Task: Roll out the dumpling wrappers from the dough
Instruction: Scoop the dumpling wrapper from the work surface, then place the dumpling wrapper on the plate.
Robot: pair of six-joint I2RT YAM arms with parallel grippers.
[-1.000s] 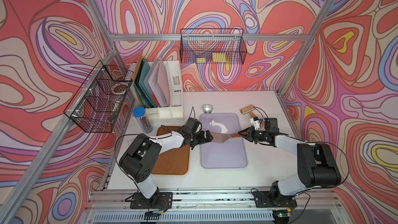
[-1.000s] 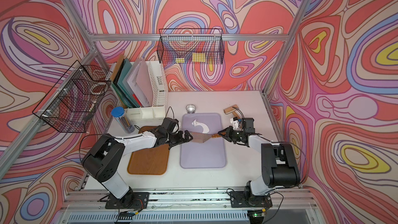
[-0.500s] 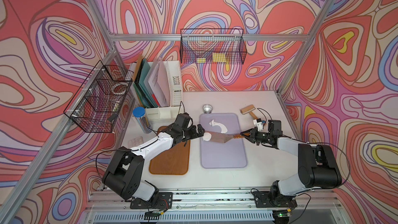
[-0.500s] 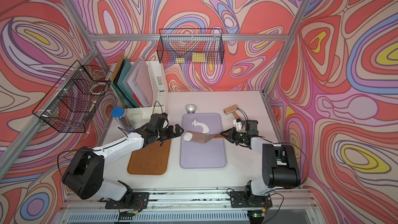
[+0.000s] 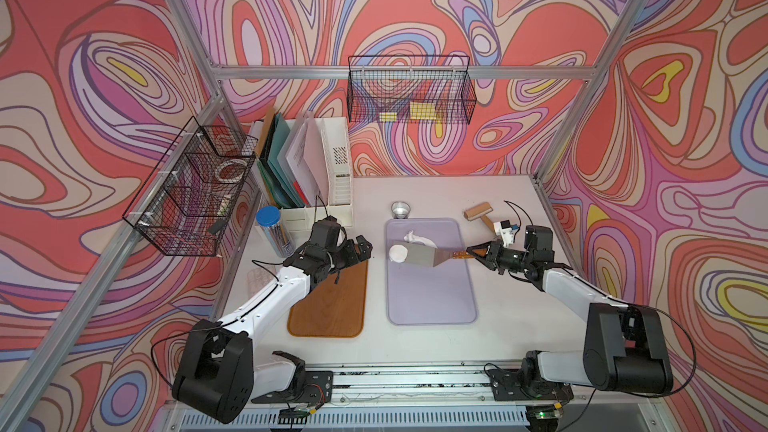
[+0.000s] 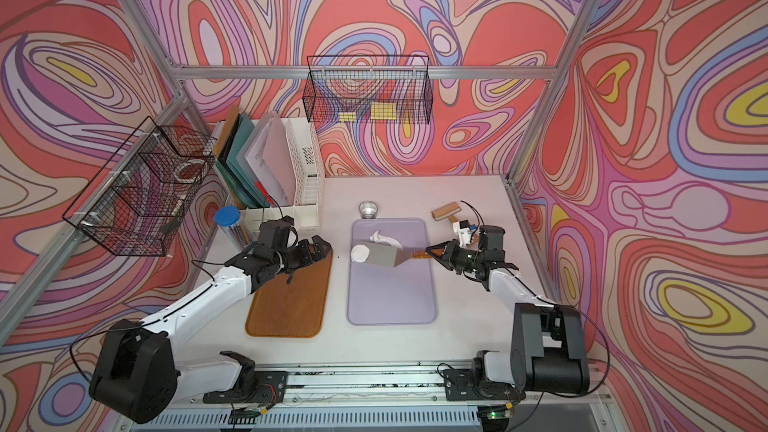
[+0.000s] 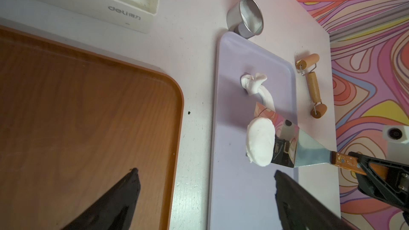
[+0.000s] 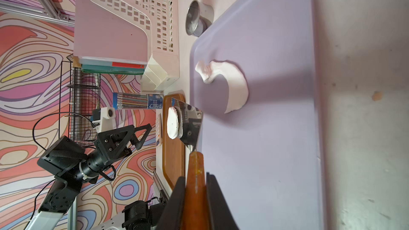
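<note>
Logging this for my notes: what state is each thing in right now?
left gripper: open, empty.
right gripper: shut on spatula handle.
dumpling wrapper: round, resting on spatula blade's tip.
dough: ragged scrap, lying on purple tray.
steel cup: upright.
roller: lying on table.

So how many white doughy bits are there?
2. A round wrapper sits on the spatula; a ragged dough scrap lies on the purple tray. None looks hidden.

The lavender tray (image 5: 432, 292) lies bare toward the frame's lower centre. The spatula (image 5: 422, 258) and dough (image 5: 419, 238) crowd its upper end.
</note>
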